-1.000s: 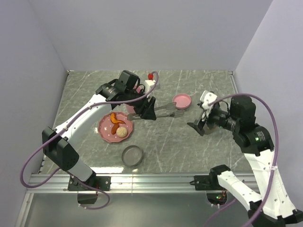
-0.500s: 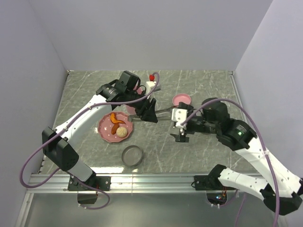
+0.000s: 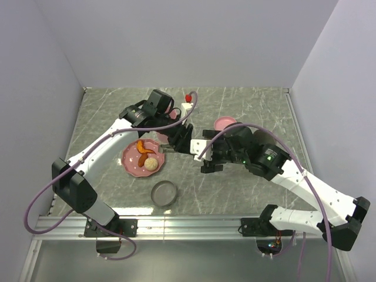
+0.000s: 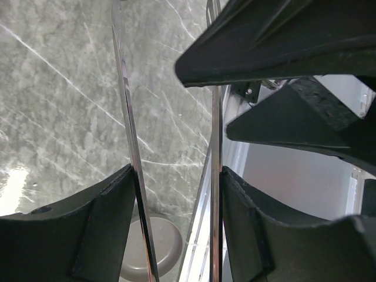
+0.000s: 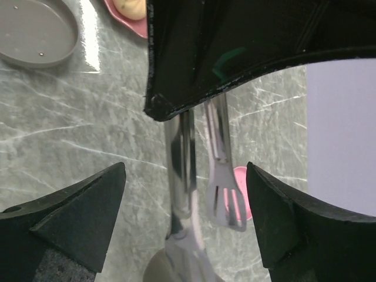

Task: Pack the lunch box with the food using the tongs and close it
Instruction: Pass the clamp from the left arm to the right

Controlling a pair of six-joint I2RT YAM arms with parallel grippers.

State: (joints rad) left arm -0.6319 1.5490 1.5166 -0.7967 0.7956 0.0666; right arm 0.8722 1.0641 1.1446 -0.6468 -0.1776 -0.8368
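The silvery tongs [image 4: 214, 135] are held above the table, both thin arms squeezed between the fingers of my left gripper [image 4: 176, 170], which is shut on them. In the top view that gripper [image 3: 182, 140] hangs right of the pink dotted plate [image 3: 132, 164]. The plate holds the food: an orange-red strip [image 3: 142, 149] and a pale ball [image 3: 151, 164]. My right gripper [image 3: 207, 157] is open, its fingers standing wide on either side of the tongs' [image 5: 187, 158] slotted end without touching. The pink round lunch box [image 3: 225, 123] sits behind it.
A grey round lid [image 3: 164, 192] lies near the front edge, also seen as the lid [image 5: 35, 32] in the right wrist view. A white bottle with a red cap [image 3: 188, 97] stands at the back behind the left arm. Walls close in the table on three sides.
The right arm has swung left from the right side of the table to the tongs' free end, its jaws narrowing slightly. The left gripper has kept still with the tongs.
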